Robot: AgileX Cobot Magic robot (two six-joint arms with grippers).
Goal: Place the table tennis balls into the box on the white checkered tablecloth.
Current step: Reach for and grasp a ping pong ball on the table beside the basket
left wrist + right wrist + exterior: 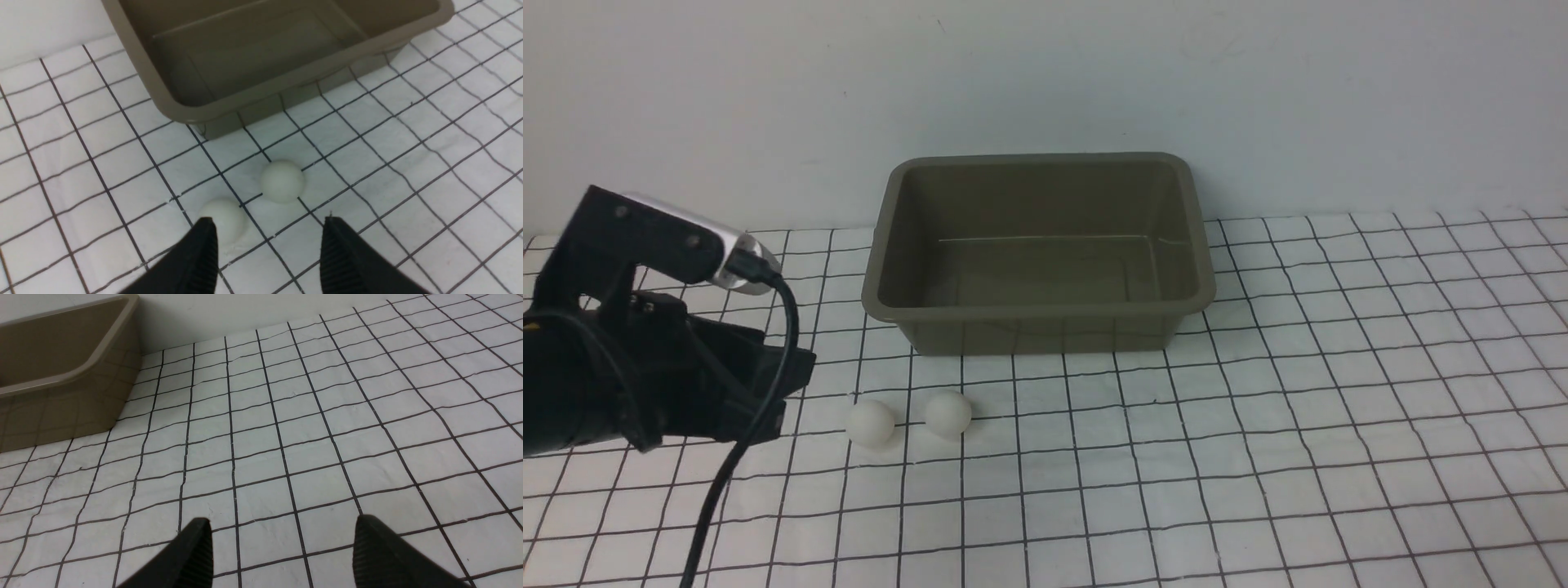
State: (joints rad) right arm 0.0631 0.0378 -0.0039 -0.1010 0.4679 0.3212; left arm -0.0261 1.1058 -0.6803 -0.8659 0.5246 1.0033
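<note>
Two white table tennis balls lie side by side on the white checkered tablecloth (1339,392) in front of the box's left corner: a left ball (870,423) and a right ball (948,413). The olive-grey box (1039,310) stands behind them, empty. My left gripper (267,228) is open and empty, just left of the balls in the front view (784,392). In the left wrist view the nearer ball (224,217) sits by one fingertip (206,232) and the other ball (282,180) lies beyond. My right gripper (282,531) is open and empty over bare cloth (310,428); it is out of the front view.
A plain white wall runs behind the box. The box (61,375) shows off to one side in the right wrist view. A black cable (760,408) hangs from the left arm's wrist camera down to the front edge.
</note>
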